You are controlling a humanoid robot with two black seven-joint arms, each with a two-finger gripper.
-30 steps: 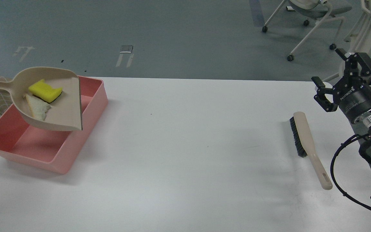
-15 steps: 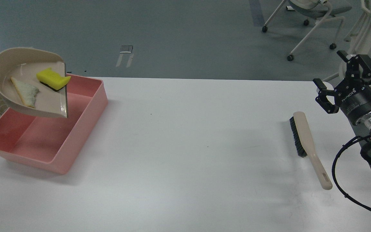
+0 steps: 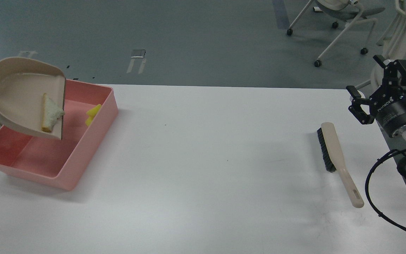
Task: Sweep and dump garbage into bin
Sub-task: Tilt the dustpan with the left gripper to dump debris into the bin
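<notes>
The beige dustpan (image 3: 19, 95) hangs tilted over the left part of the pink bin (image 3: 79, 151), its lip pointing down. The off-white wedge strip (image 3: 50, 116) lies at the dustpan's lip. The yellow sponge chunk (image 3: 92, 114) is out of the dustpan, inside the bin by its right wall. The dustpan's handle runs off the left edge, so my left gripper is out of view. My right gripper (image 3: 377, 86) is open and empty above the table's right edge, up and to the right of the brush (image 3: 335, 158).
The brush with black bristles and a beige handle lies on the white table (image 3: 203, 169) at the right. Office chairs (image 3: 340, 21) stand on the floor behind the table. A black cable (image 3: 375, 197) loops by my right arm.
The dustpan has tipped steeper over the bin. The yellow sponge has slid off into the bin, and the wedge strip has slid down to the lip. My right gripper has drifted slightly right.
</notes>
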